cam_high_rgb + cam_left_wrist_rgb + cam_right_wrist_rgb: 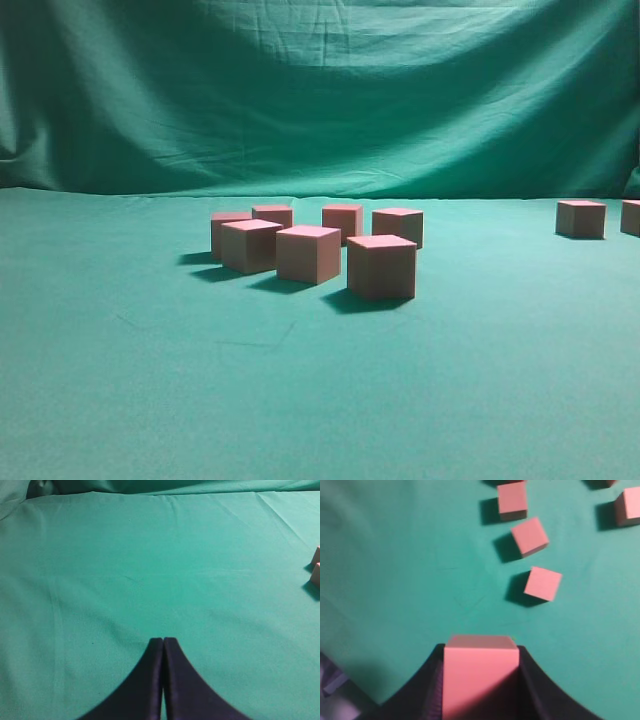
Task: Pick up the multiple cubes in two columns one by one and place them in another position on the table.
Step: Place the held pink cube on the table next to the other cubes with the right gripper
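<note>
Right end effector (481, 680) pinching 1 cube (480, 675), airborne; left end effector (163, 642) pressed together. Lower square onto bare table (300, 400), clear of neighbours.

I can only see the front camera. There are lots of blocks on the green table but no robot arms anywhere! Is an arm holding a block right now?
Observer: Yes. In its wrist camera the right gripper is shut on a pink block, held between its two dark fingers.
Kid: What is the other arm doing?
Observer: The left gripper is shut and holds nothing. It points across a bare stretch of the table, and its camera catches only two blocks at the right edge.
</note>
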